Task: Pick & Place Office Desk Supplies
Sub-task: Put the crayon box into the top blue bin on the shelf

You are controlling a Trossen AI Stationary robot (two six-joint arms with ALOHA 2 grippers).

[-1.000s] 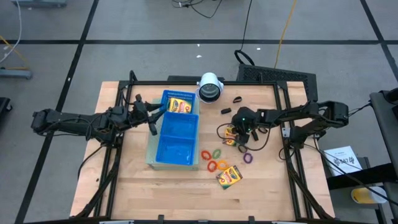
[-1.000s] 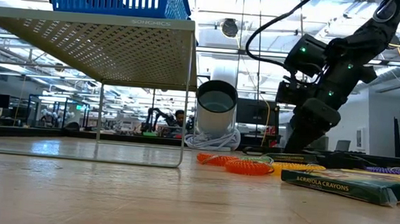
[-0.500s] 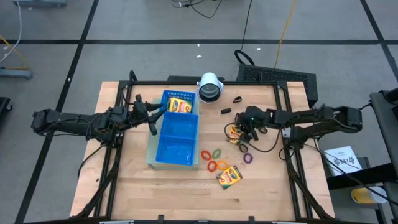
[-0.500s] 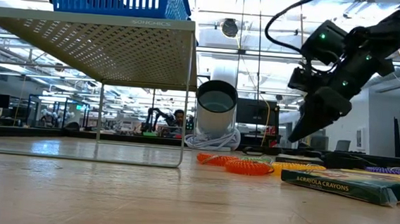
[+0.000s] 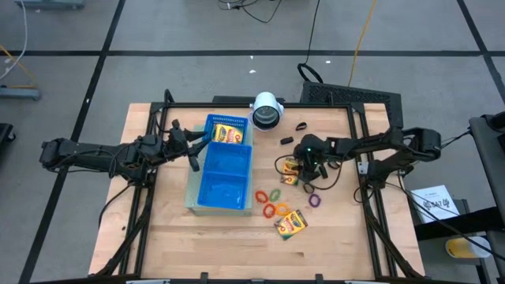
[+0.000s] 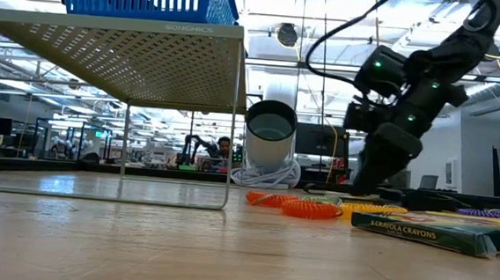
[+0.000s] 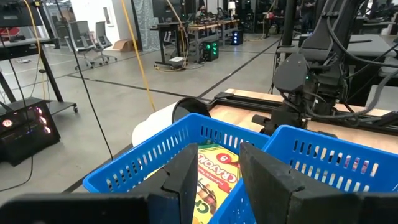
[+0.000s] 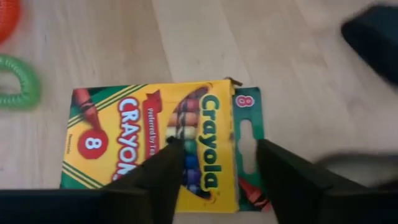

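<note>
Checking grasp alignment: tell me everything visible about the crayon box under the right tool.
The flat yellow-and-green cardboard crayon box lies face up on the wooden table, printed "Crayola Crayons" with an "8" and a green hang tab at one end. It looks closed and undamaged. In the high view it sits right of the blue tray, near the coloured rings. The right tool is directly above it, fingers apart and straddling the box's hang-tab end; whether they touch it cannot be told.
</note>
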